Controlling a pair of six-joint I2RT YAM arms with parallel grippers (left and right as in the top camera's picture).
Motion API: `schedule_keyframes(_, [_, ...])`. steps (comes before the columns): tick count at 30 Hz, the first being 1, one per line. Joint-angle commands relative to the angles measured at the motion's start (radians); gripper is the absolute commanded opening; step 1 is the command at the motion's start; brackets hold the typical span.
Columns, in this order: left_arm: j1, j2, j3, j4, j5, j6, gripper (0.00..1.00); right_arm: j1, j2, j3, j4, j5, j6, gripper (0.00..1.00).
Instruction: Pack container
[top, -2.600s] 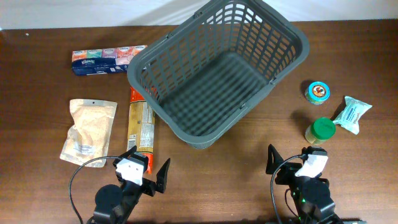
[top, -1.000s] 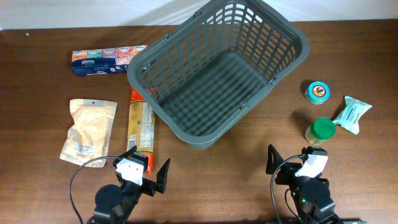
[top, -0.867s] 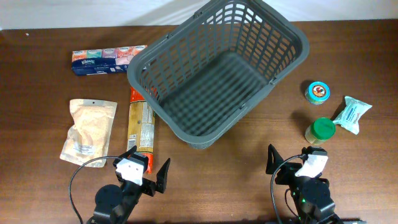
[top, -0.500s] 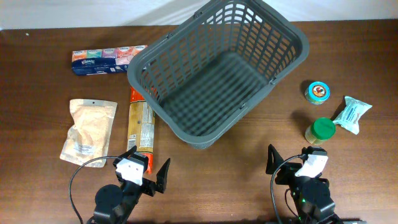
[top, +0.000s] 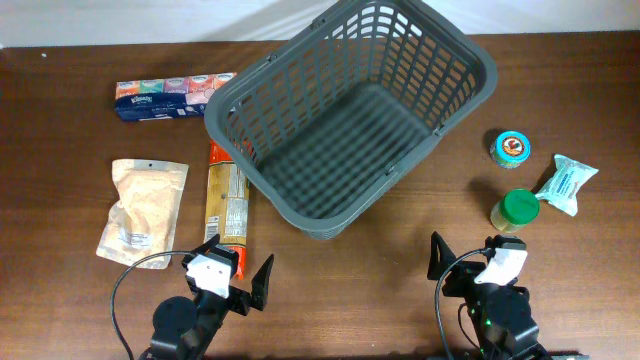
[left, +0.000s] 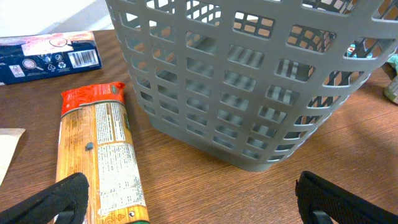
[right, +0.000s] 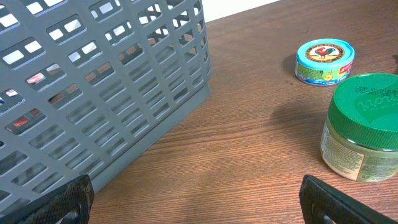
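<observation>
The container (top: 470, 100) is a large dark grey lattice basket, standing tilted at the table's back centre with nothing inside; it also shows in the left wrist view (left: 249, 155) and right wrist view (right: 93, 112). My left gripper (top: 236, 265) is open and empty at the front left, next to the near end of a long pasta pack (top: 226, 205) (left: 99, 162). My right gripper (top: 468, 253) is open and empty at the front right, near a green-lidded jar (top: 515, 211) (right: 364, 130).
A tissue multipack (top: 170, 96) and a beige pouch (top: 143, 210) lie at the left. A small round tin (top: 511, 148) (right: 324, 61) and a white wipes packet (top: 567, 183) lie at the right.
</observation>
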Motion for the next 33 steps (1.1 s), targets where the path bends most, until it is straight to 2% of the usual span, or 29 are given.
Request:
schedule_keyframes(1, [-0.003, -0.011, -0.010, 0.002, -0.007, -0.013, 0.99, 0.005, -0.012, -0.008, 0.000, 0.005, -0.002, 0.99])
schedule_keyframes(9, [-0.003, -0.011, -0.010, 0.002, -0.007, -0.013, 0.99, 0.005, -0.012, -0.008, 0.000, -0.022, 0.005, 0.99])
schedule_keyframes(15, [-0.003, -0.011, -0.010, 0.002, -0.007, -0.013, 0.99, 0.004, -0.008, -0.008, 0.005, -0.174, 0.010, 0.99])
schedule_keyframes(18, [-0.003, -0.011, -0.010, 0.002, -0.007, -0.013, 0.99, 0.004, 0.010, 0.006, 0.002, -0.202, 0.095, 0.99])
schedule_keyframes(22, [-0.003, -0.011, -0.010, 0.002, -0.007, -0.013, 0.99, 0.004, 0.141, 0.121, 0.000, -0.272, 0.124, 0.99])
schedule_keyframes(25, [-0.003, -0.011, -0.010, 0.002, -0.007, -0.013, 0.99, 0.004, 0.273, 0.229, -0.022, -0.323, 0.043, 0.99])
schedule_keyframes(29, [-0.003, -0.011, -0.010, 0.002, -0.007, -0.013, 0.99, 0.004, 0.497, 0.441, -0.143, -0.326, -0.060, 0.99])
schedule_keyframes(33, [-0.003, -0.011, -0.010, 0.002, -0.007, -0.013, 0.99, 0.004, 0.741, 0.713, -0.245, -0.325, -0.158, 0.99])
